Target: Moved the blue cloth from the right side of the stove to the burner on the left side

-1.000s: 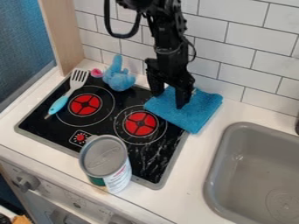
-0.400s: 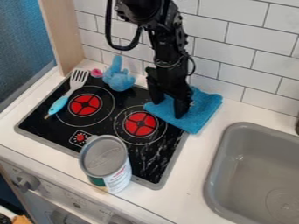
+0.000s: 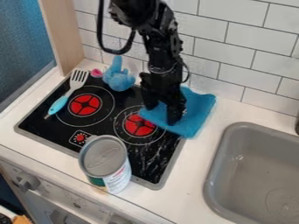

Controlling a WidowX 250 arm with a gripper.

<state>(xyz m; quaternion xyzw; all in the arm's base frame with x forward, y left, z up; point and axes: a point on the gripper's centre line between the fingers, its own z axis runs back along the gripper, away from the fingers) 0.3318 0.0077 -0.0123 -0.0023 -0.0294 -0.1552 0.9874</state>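
The black gripper [image 3: 161, 114] is down at the soft, flat blue cloth [image 3: 198, 113], with its two fingers apart. This cloth lies partly on the glossy black stove [image 3: 151, 154], partly on the smooth white surface [image 3: 189, 170].

Overall light: bright, diffuse, fairly even.
Table [image 3: 203, 146]: pale surface at 5 o'clock, strongly lit.
Wall tiles [image 3: 257, 57]: evenly lit between 1 and 2 o'clock; grout lines run straight, without evident edge distortion.
Stove top [image 3: 61, 127]: glossy black; whitish reflection streaks at its own 4 o'clock.
Can [image 3: 104, 155]: soft sheen on the lid, at 7 o'clock.
Sink [image 3: 219, 151]: muted highlights at 4 o'clock, inner walls darker than the rim.
Arm [image 3: 165, 52]: deep black at 12 o'clock, small glints; surface detail largely lost.
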